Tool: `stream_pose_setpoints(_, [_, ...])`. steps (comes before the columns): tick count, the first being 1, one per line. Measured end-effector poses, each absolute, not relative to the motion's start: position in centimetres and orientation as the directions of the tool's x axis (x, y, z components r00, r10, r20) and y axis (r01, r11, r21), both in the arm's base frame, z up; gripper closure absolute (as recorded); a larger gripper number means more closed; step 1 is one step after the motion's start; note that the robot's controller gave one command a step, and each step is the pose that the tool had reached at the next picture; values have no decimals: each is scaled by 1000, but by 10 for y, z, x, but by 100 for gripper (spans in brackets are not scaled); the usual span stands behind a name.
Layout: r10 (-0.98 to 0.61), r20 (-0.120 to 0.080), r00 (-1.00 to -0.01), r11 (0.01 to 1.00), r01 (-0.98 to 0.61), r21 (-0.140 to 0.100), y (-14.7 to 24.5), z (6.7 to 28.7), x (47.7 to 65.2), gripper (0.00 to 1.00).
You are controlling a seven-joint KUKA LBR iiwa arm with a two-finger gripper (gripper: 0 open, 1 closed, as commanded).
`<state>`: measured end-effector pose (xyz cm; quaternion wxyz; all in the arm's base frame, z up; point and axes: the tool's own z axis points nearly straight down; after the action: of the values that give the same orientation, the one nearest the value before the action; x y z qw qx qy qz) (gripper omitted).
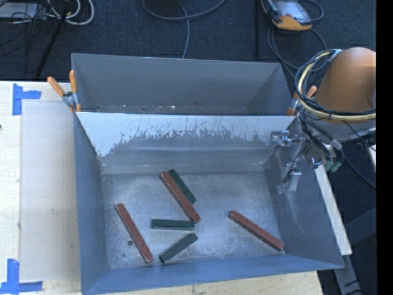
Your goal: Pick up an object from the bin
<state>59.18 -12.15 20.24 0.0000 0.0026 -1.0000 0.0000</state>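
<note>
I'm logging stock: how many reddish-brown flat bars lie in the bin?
3 reddish-brown flat bars: one at the left, one in the middle, one toward the right. None looks hidden.

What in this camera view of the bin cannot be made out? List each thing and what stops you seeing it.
1. Camera view: whether the dark green bar at mid-bin lies under or merely beside the central red-brown bar; their edges merge.
2. Camera view: the dark speck by the left red-brown bar; too small to identify.
3. Camera view: whether the tool touches the bin's right wall; a single angle cannot show this.
</note>
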Motion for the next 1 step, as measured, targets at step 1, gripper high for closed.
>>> stream_pose_setpoints(1, [-6, 0, -1000, 1000, -6, 0, -122, 202, 592, 0])
